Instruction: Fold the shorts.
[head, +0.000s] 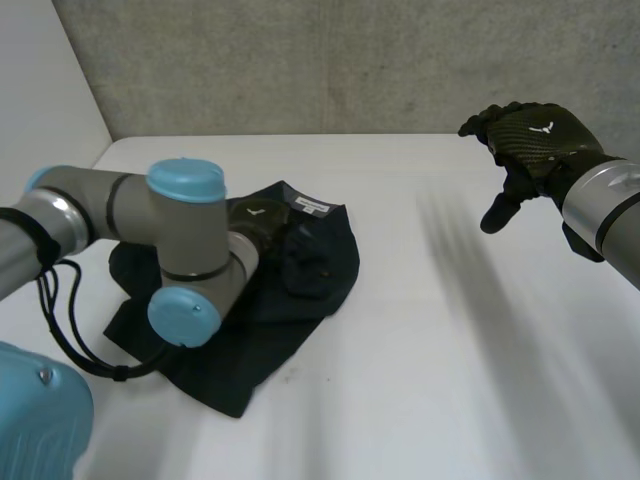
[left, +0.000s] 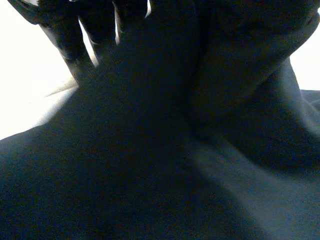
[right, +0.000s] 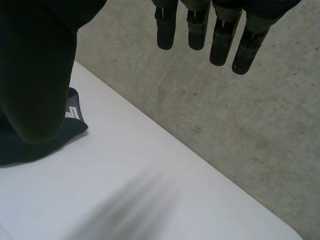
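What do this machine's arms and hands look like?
Both arms are round grey tubes; the left arm has light-blue caps on its joints, the right arm ends in a silvery cuff. The black left hand and black right hand look gloved, each with a small white mark on its back; the right one's shell shows a fine weave.

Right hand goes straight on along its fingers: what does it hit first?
Probably the grey wall behind the table: the right hand aims straight fingers past the table edge, with the shorts off beside its thumb. Depth is unclear.
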